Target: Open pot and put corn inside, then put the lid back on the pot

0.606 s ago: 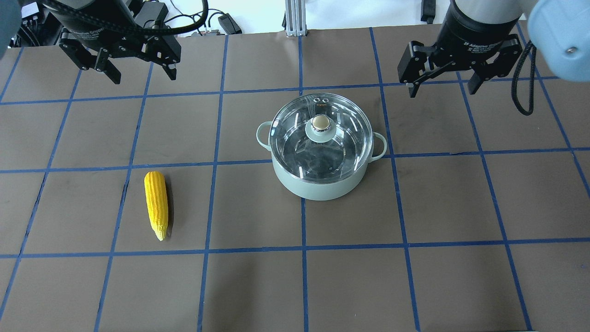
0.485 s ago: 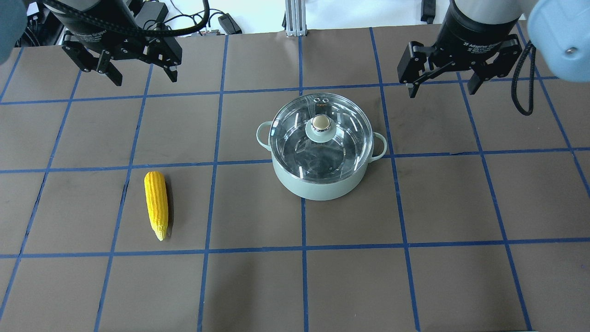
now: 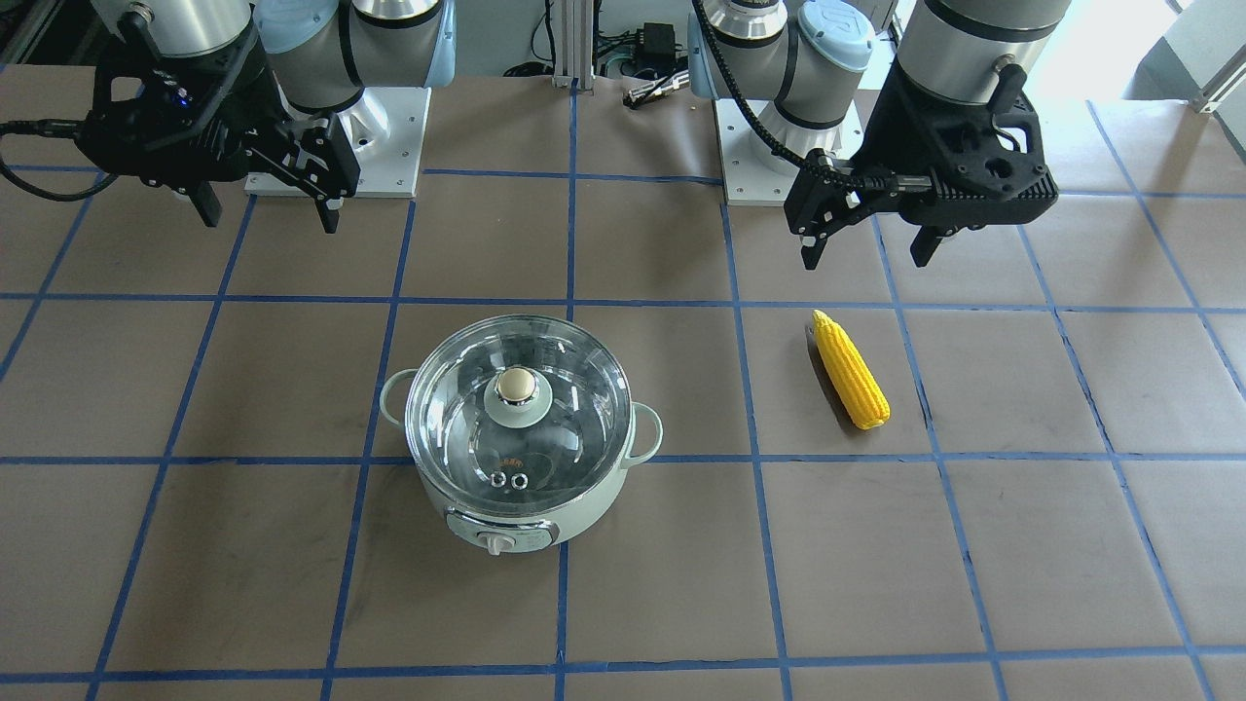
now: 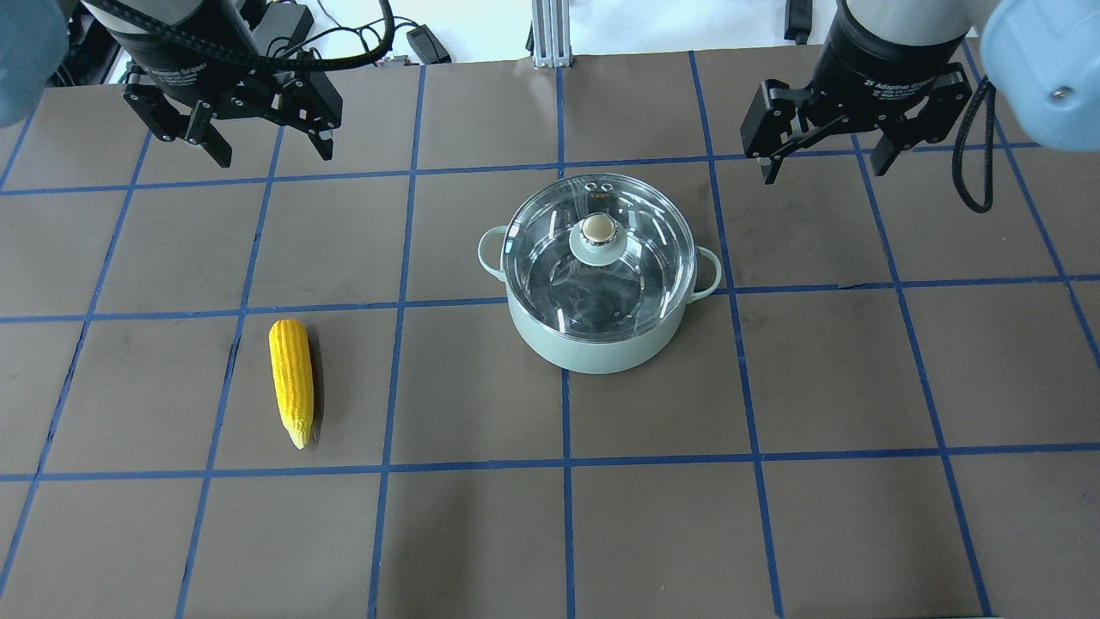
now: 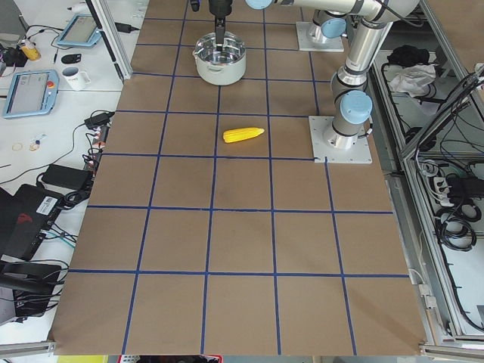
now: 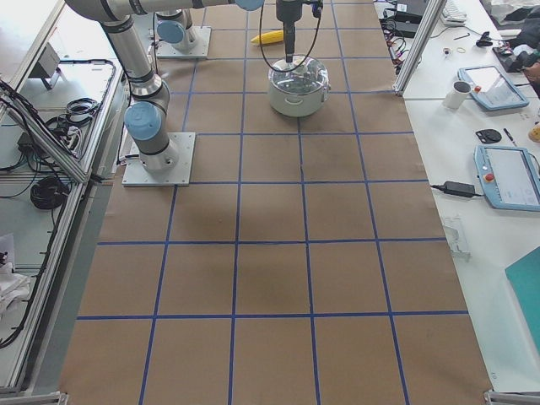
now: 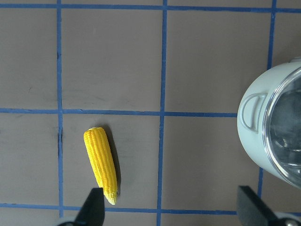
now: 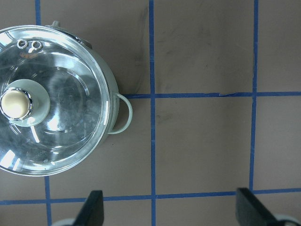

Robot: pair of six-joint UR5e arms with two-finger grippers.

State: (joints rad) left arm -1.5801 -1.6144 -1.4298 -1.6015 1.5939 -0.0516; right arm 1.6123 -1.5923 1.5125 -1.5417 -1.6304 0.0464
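Task not yet begun. The lid sat closed on the pot, just right of centre in the overhead frame. The corn lay flat on the table at lower left, tapered tip toward the bottom edge, well apart from the pot.

The left gripper hung at upper left, jaws spread wide, nothing between them. The right gripper hung at upper right, jaws equally wide and empty, up and to the right of the pot. Neither touched anything.

Judged step: the approach for lifting the lid. In the right wrist view the knob sat at the far left edge, so that claw was off to one side of it. The next move likely calls for centring the jaws over the knob, descending, closing on it, then lifting straight up so the glass rim clears the pot. The left claw looked better placed for the corn, gripping across its narrow width.
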